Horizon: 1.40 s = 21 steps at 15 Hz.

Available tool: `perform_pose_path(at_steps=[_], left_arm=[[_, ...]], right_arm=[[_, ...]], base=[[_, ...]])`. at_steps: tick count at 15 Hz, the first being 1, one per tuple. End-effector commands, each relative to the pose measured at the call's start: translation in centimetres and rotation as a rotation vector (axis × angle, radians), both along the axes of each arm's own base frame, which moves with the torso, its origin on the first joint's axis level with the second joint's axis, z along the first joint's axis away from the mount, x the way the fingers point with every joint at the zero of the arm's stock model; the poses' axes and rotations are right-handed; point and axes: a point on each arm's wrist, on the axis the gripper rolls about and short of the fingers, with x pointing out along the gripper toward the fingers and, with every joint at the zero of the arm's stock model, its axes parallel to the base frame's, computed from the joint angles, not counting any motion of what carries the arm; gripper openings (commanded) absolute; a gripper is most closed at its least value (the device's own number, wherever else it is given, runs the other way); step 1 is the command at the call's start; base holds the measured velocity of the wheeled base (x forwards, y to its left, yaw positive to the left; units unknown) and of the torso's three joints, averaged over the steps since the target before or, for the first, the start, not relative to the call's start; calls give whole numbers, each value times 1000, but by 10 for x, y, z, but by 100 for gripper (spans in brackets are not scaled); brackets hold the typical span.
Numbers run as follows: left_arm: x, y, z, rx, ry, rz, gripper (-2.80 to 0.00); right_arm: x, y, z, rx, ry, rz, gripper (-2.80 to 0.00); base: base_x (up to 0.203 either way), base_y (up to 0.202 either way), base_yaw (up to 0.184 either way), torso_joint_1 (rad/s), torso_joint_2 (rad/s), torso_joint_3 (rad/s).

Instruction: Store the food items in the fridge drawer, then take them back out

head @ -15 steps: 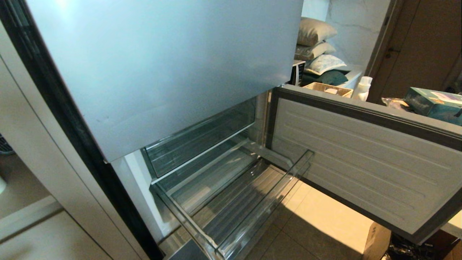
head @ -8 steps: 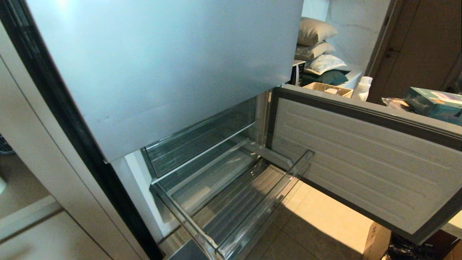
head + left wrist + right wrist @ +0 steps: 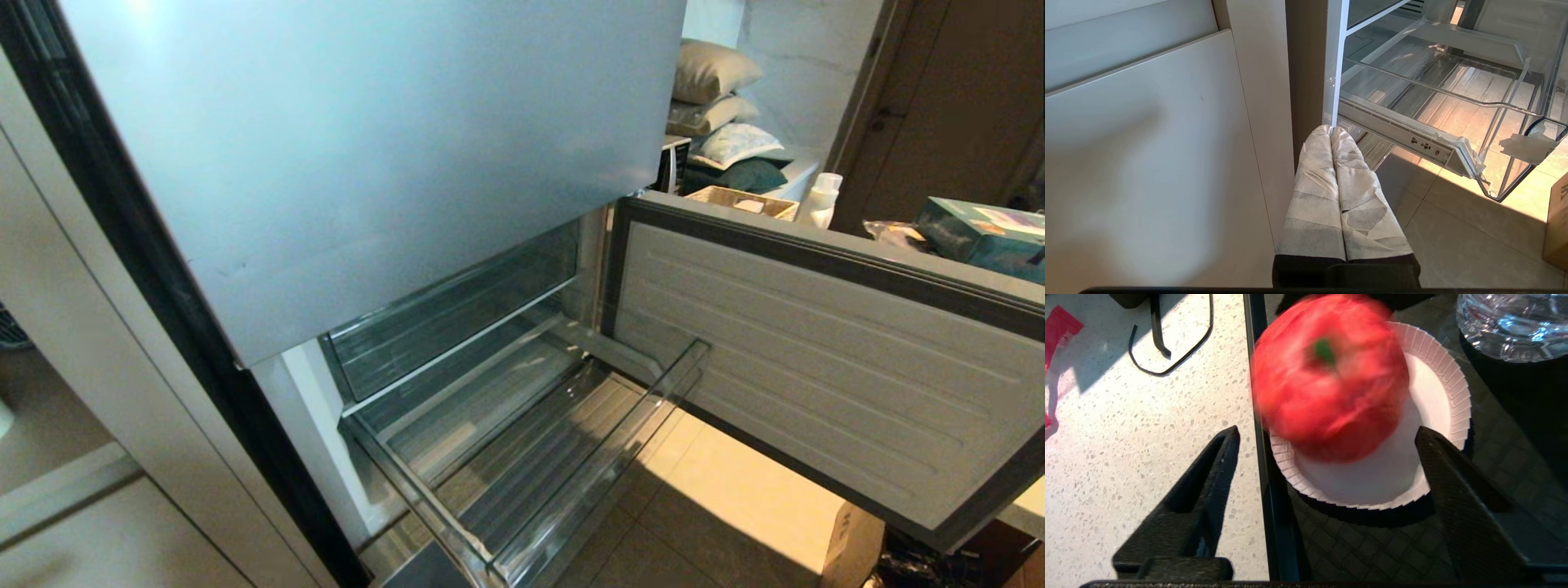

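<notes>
A red tomato-like food item (image 3: 1331, 375) with a green stem spot shows blurred over a white paper plate (image 3: 1437, 400) in the right wrist view. My right gripper (image 3: 1327, 430) is open, its black fingers spread wide on either side of the plate, and neither finger touches the food item. The fridge drawer (image 3: 604, 465) stands pulled out in the head view, clear and ribbed, with nothing in it. My left gripper (image 3: 1331, 128) is shut, its wrapped fingers pressed together low beside the fridge drawer (image 3: 1515, 110). Neither gripper shows in the head view.
The lower fridge door (image 3: 816, 367) hangs open to the right of the drawer. The plate sits on a dark glass surface (image 3: 1372, 547) next to a speckled counter (image 3: 1147, 437) with a black cable (image 3: 1167, 355) and a red scrap (image 3: 1059, 324). A clear container (image 3: 1511, 322) stands nearby.
</notes>
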Motion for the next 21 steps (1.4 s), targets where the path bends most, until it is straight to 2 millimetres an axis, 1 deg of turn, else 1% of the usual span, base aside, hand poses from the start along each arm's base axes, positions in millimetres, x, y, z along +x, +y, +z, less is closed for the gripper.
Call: perform_pose_path(at_steps=[1, 3, 5, 6, 8, 10, 11, 12, 13, 15, 17, 18, 19, 21], left_arm=[[0, 0, 0, 0, 2, 0, -280], [0, 0, 0, 0, 1, 0, -280], [0, 0, 0, 0, 3, 0, -280], [0, 0, 0, 0, 2, 0, -280], [0, 0, 0, 0, 3, 0, -280], [0, 0, 0, 0, 3, 0, -280], [0, 0, 0, 0, 3, 0, -280], [0, 0, 0, 0, 3, 0, -280], [0, 0, 0, 0, 3, 0, -280], [0, 0, 0, 0, 2, 0, -280], [0, 0, 0, 0, 3, 0, -280], [0, 0, 0, 0, 3, 0, -280], [0, 0, 0, 0, 2, 0, -280], [0, 0, 0, 0, 2, 0, -280]], right_arm=[[0, 0, 3, -6, -6, 1, 0], [-1, 1, 7, -12, -10, 1, 0], [-3, 3, 18, -23, -20, 0, 0], [-5, 6, 28, -29, -25, 0, 0], [-12, 16, 53, -49, -41, 0, 0], [-24, 31, 81, -76, -61, -1, 0], [-31, 40, 92, -83, -67, -3, 0], [-38, 49, 106, -101, -81, -7, -280], [-46, 57, 116, -113, -90, -14, -280], [-67, 71, 144, -160, -128, -46, -280], [-88, 89, 175, -223, -181, -75, -280], [-98, 100, 190, -257, -207, -85, -280], [-110, 116, 209, -309, -242, -92, -280], [-131, 147, 238, -403, -303, -113, -280]], base=[[0, 0, 0, 0, 0, 0], [0, 0, 0, 0, 0, 0], [0, 0, 0, 0, 0, 0], [0, 0, 0, 0, 0, 0], [0, 0, 0, 0, 0, 0], [0, 0, 0, 0, 0, 0], [0, 0, 0, 0, 0, 0], [0, 0, 0, 0, 0, 0], [0, 0, 0, 0, 0, 0], [0, 0, 0, 0, 0, 0], [0, 0, 0, 0, 0, 0], [0, 0, 0, 0, 0, 0], [0, 0, 0, 0, 0, 0], [0, 0, 0, 0, 0, 0]])
